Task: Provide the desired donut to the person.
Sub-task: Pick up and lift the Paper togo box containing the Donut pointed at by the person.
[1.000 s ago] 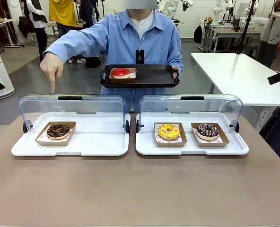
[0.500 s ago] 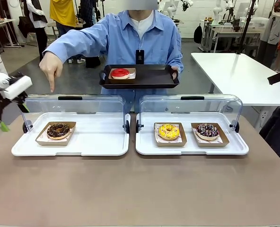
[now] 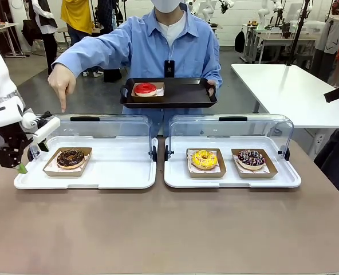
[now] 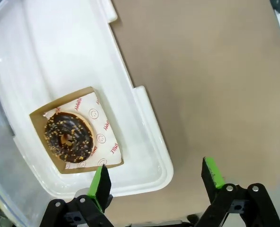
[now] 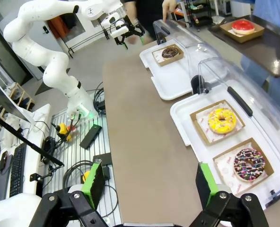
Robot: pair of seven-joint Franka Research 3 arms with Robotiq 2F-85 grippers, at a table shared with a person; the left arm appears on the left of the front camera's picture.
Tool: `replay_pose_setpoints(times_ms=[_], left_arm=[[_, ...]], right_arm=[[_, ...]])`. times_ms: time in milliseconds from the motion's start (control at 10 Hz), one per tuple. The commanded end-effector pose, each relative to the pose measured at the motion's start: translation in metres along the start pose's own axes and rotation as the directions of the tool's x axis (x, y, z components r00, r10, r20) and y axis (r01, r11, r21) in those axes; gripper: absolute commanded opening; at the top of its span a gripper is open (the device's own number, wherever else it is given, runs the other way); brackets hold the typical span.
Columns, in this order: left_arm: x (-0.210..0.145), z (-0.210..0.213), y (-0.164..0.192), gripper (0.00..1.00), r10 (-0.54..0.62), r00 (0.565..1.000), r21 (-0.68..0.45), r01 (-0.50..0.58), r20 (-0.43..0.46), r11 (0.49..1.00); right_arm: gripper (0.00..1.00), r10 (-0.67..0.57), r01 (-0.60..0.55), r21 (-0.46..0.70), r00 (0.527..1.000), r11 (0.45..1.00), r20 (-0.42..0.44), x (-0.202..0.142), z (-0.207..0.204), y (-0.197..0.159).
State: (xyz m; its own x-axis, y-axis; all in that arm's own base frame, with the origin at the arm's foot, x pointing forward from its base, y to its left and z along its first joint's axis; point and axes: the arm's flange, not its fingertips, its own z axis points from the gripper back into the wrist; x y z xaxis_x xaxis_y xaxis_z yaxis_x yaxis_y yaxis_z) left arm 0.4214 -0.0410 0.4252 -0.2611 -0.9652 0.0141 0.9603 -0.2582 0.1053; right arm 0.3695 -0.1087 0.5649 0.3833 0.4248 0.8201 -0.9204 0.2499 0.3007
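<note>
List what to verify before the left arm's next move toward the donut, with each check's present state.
1. Choice known: the person's finger points down at the left case, which holds one chocolate donut. State: ok.
2. Lid rolled back, donut uncovered: ok.
3. Left hand open: ok.
4. Left hand over the donut: not ok. It hangs at the case's corner, with the donut off to one side.
5. Room on the person's tray beside the red donut: ok.
6. Right hand open, holding nothing: ok.
</note>
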Motion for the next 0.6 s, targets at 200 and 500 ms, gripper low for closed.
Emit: replay_pose_setpoints(times_ms=[200,500], left_arm=[[0.0011,-0.0029,-0.0015,1.0,-0.009,1.0,-0.005,0.009,-0.009,1.0],[0.0011,-0.0029,-0.0015,1.0,-0.009,1.0,-0.005,0.009,-0.009,1.0]], right_arm=[[1.0,0.013,-0.013,0.011,1.0,1.0,0.015,0.0004,-0.0011,0.0],[1.0,0.013,-0.013,0.011,1.0,1.0,0.015,0.0004,-0.0011,0.0]])
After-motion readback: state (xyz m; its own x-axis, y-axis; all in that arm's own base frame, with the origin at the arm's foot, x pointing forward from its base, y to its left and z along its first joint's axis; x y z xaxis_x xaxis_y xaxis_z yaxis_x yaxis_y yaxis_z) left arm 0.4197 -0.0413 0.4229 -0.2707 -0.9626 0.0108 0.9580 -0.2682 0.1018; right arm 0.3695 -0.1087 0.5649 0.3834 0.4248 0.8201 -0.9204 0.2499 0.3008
